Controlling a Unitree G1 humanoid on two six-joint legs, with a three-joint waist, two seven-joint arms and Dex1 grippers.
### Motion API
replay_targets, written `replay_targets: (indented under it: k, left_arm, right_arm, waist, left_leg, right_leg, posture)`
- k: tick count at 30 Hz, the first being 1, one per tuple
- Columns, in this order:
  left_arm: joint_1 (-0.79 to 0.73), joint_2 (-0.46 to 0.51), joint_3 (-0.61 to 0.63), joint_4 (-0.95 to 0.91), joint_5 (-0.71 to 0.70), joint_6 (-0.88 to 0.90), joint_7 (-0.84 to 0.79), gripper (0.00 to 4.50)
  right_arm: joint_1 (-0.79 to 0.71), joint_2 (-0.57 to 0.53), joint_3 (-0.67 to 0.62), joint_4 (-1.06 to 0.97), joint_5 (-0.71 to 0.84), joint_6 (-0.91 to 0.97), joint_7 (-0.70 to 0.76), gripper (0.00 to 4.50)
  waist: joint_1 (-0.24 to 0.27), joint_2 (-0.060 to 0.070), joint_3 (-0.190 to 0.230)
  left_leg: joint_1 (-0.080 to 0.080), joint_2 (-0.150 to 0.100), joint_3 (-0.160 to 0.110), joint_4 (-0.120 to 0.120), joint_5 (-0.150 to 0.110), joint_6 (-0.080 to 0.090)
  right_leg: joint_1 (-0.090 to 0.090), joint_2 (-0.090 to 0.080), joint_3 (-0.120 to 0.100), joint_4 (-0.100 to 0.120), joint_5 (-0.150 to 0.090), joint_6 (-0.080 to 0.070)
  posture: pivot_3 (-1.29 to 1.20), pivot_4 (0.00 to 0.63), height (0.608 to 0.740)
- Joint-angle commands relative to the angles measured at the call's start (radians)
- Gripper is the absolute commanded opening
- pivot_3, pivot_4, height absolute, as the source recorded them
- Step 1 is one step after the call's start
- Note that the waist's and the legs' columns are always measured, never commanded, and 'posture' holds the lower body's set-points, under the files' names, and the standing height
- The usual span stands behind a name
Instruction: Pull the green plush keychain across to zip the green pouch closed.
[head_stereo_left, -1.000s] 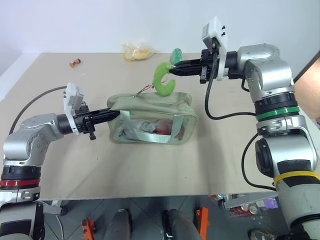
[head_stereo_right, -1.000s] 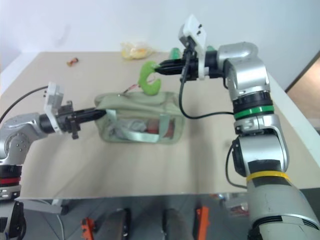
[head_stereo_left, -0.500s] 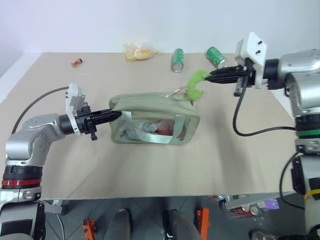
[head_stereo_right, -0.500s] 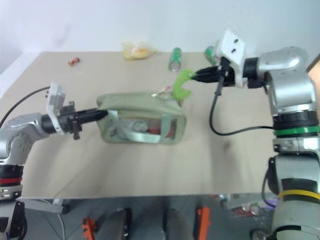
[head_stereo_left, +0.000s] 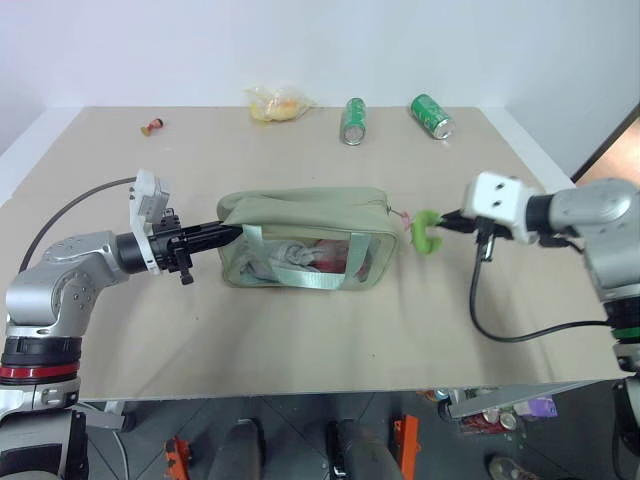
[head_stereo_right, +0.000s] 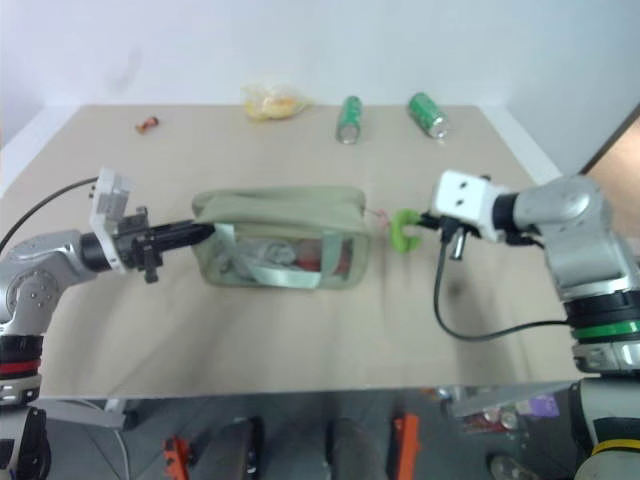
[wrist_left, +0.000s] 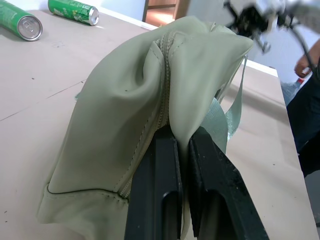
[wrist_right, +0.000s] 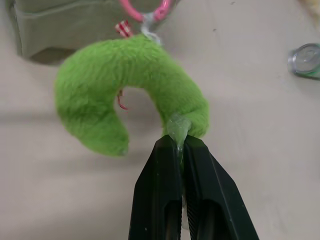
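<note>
at the left end of the green pouch (head_stereo_left: 305, 239), the left gripper (head_stereo_left: 228, 232) stays pinched shut on a fold of fabric by the zipper, level with the counter (head_stereo_left: 300, 340) and no different from a second ago; it is the anchor. the pouch itself lies in the middle of the counter, just where it lay, but its top has changed: a second ago the zip gaped and the cloth was lifted toward the right, and now the top lies flat and the seam in the left wrist view runs closed as far as it can be followed. past the pouch's right end, the green plush keychain (head_stereo_left: 428, 231) hangs just beside the corner, joined to the pull by a small pink ring. the right gripper (wrist_right: 181, 142) is clamped shut on a clear tab at one tip of the keychain; it has swung from high over the pouch, out to the right and down to near counter level. by my judgement the zip has run its full length and the pull is essentially finished, leaving only the letting go.

two green cans (head_stereo_left: 354, 120) lie at the far edge; their printing is too small to read. no other writing is legible.
</note>
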Motion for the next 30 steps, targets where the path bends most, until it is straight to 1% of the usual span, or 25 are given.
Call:
replay_targets:
  k: [1,4,7,10,14,23,30]
  left_arm:
    - [0.003,0.006,-0.004,-0.030,-0.011,0.016,0.006,0.00]
    - [-0.002,0.005,-0.003,-0.030,-0.015,0.017,0.007,0.00]
    - [-0.010,0.004,-0.004,-0.025,-0.016,0.016,0.005,0.00]
    - [-0.014,0.002,-0.006,-0.022,-0.017,0.015,0.005,0.00]
    - [-0.015,-0.003,-0.007,-0.022,-0.018,0.012,0.007,0.00]
    - [-0.009,-0.021,0.002,-0.022,-0.022,0.004,0.023,0.00]
    - [-0.038,-0.055,0.017,0.012,-0.022,0.002,0.063,0.00]
  right_arm:
    - [0.050,0.056,0.034,-0.012,-0.027,0.032,-0.044,0.06]
    - [0.075,0.107,0.076,0.050,-0.074,0.014,-0.090,0.06]
    - [0.084,0.139,0.112,0.095,-0.111,-0.011,-0.109,0.06]
    - [0.085,0.156,0.145,0.117,-0.151,-0.042,-0.112,0.06]
    - [0.084,0.162,0.164,0.107,-0.168,-0.055,-0.087,0.06]
    - [0.082,0.154,0.111,0.088,-0.140,-0.036,-0.061,0.06]
    - [0.055,0.153,0.082,0.081,-0.118,-0.020,-0.052,0.06]
  waist:
    - [0.000,0.000,0.000]
    - [-0.001,0.002,0.001]
    - [-0.001,-0.003,-0.002]
    - [-0.002,-0.006,-0.004]
    - [-0.004,-0.006,-0.004]
    - [-0.003,-0.007,-0.004]
    - [-0.002,-0.007,-0.004]
  left_leg:
    - [0.000,0.000,0.000,0.000,0.000,0.000]
    - [-0.001,-0.001,0.000,0.001,0.000,0.000]
    - [0.000,-0.001,0.000,0.002,0.000,0.000]
    - [0.004,0.000,0.000,0.003,0.000,0.000]
    - [0.012,0.000,0.000,0.003,-0.001,-0.002]
    - [0.012,0.000,0.000,0.002,-0.001,-0.001]
    - [0.012,0.000,0.000,0.001,-0.001,-0.001]
  right_leg:
    - [0.000,0.000,0.000,0.000,0.000,0.000]
    - [0.000,-0.001,0.001,0.000,0.001,0.001]
    - [0.001,-0.001,0.001,0.000,0.001,0.002]
    - [0.005,0.000,0.001,0.000,0.001,0.002]
    - [0.013,-0.002,-0.001,-0.002,0.001,0.002]
    - [0.014,-0.004,-0.003,-0.003,0.001,0.001]
    - [0.014,-0.004,-0.003,-0.003,0.001,0.001]
  posture:
    - [0.00,0.150,0.740]
    - [0.00,0.150,0.740]
    - [0.00,0.150,0.740]
    - [0.00,0.150,0.740]
    - [0.00,0.150,0.740]
    - [0.00,0.150,0.740]
    - [0.00,0.150,0.740]
